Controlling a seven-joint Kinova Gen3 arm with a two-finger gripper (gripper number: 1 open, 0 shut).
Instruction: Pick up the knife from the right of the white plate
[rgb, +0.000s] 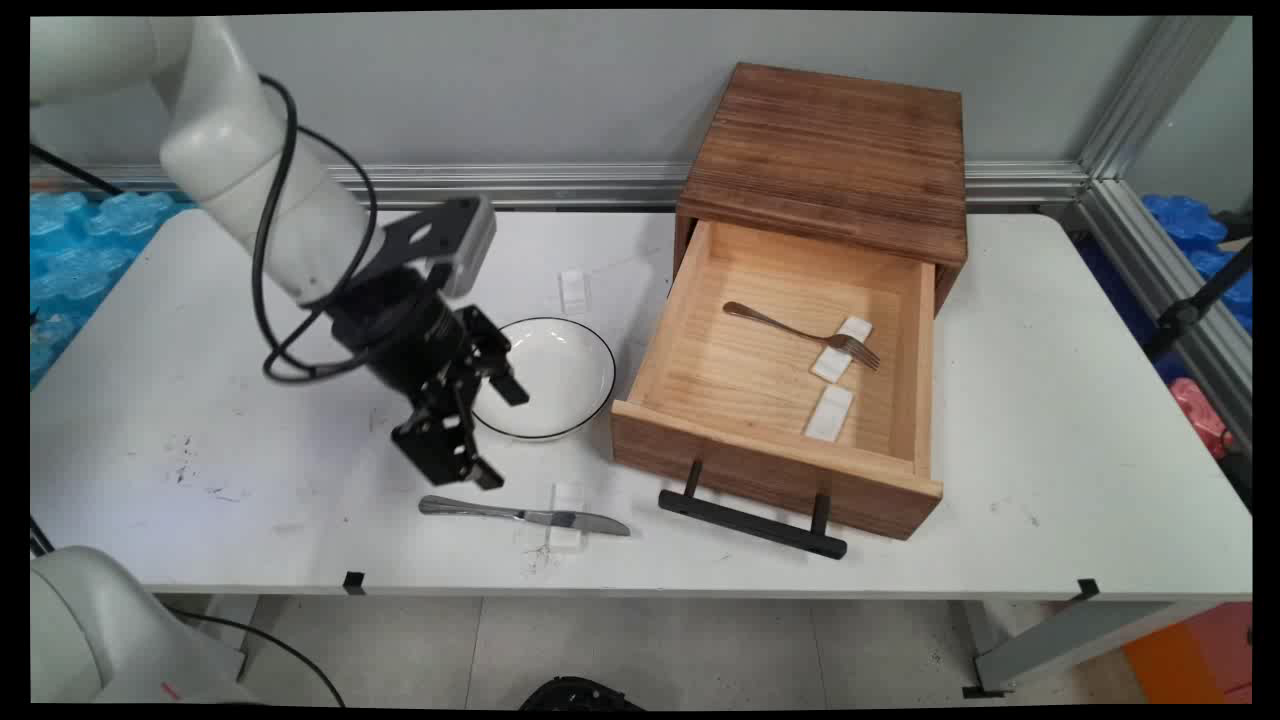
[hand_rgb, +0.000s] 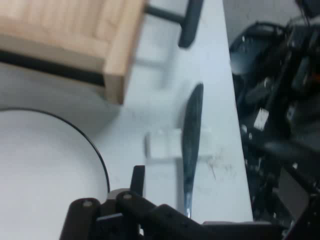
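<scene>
Hovering, spread and empty, black two-finger hand (rgb: 480, 425) between white black-rimmed bowl (rgb: 550, 375) and silver table knife (rgb: 522, 516); metal fork (rgb: 800, 332) already lying in open wooden drawer (rgb: 775, 480).

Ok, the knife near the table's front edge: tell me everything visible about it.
The knife is a plain silvery metal table knife lying flat on the white table, handle left and blade right in the main view. Its middle rests across a small white pad. The gripper hovers well above the table, between the bowl and its handle, not touching it.
</scene>
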